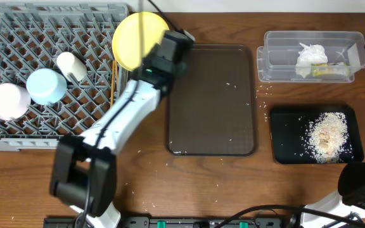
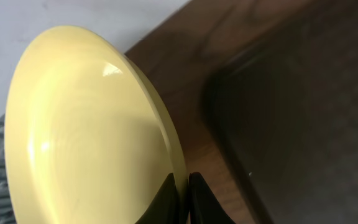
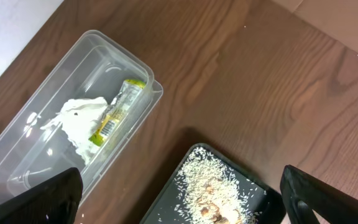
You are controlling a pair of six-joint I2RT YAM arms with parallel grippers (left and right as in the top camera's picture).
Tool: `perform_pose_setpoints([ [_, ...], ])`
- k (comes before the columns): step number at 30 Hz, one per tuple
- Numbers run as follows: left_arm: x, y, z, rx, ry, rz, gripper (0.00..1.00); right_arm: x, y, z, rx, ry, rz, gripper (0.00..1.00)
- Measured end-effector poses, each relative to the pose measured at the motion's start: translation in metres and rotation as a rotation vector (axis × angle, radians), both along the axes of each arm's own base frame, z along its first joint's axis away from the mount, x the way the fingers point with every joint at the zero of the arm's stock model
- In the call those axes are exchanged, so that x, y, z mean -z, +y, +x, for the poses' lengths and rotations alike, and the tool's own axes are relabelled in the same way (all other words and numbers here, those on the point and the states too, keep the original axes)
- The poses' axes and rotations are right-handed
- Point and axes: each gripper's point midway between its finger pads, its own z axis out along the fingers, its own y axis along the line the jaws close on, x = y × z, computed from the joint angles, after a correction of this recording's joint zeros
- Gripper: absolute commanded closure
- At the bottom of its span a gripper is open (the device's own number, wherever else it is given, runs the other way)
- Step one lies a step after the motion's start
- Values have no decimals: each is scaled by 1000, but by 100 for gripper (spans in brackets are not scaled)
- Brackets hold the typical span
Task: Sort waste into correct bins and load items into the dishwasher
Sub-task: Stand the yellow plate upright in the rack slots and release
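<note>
The left claw (image 2: 184, 199) is pinched together on the rim of the pale yellow plate (image 2: 92, 137), its two dark fingers pressed against either face, and the plate is tilted nearly flat, face up. From above it sits over the far right corner of the grey dish rack (image 1: 18, 136), next to the far left corner of the dark brown serving tray (image 1: 211, 101); whether it touches the rack cannot be told. The right claw (image 3: 180, 180) hangs with its fingers wide apart and nothing between them, above the right side of the surface (image 1: 265, 190). Below it, near the front right corner, lies the glossy black tray (image 1: 290, 139), with a heap of pale rice scraps (image 1: 327, 134) on its right half. A few loose grains dot the bare wood along the front edge and beside the brown tray. That tray lies in the middle of the surface, with only stray grains on it. On the left, the rack holds a pale pink cup (image 1: 8, 101) at its front left, the light blue bowl (image 1: 46, 85) just beside it, and the small white cup-like bowl (image 1: 71, 65) tipped over behind that. The wooden chopsticks (image 1: 113, 82) lie along the rack's right edge. Farthest back, at the far right corner, the clear tub (image 1: 271, 63) contains the crumpled white tissue (image 1: 311, 57), and the green-and-yellow wrapper (image 1: 331, 71) lies against it.
</note>
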Motion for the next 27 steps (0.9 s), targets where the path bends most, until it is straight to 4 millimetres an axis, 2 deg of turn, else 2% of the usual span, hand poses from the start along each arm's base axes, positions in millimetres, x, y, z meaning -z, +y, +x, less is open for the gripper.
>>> perform_pose_setpoints([
  [4, -15, 6, 3, 35, 3, -133, 93, 0, 0, 0, 0, 0, 0, 1],
  [10, -20, 20, 11, 24, 24, -315, 92, 0, 0, 0, 0, 0, 0, 1],
  [20, -36, 62, 27, -43, 22, -602, 93, 0, 0, 0, 0, 0, 0, 1],
  [27, -57, 82, 31, -45, 33, -847, 92, 0, 0, 0, 0, 0, 0, 1],
])
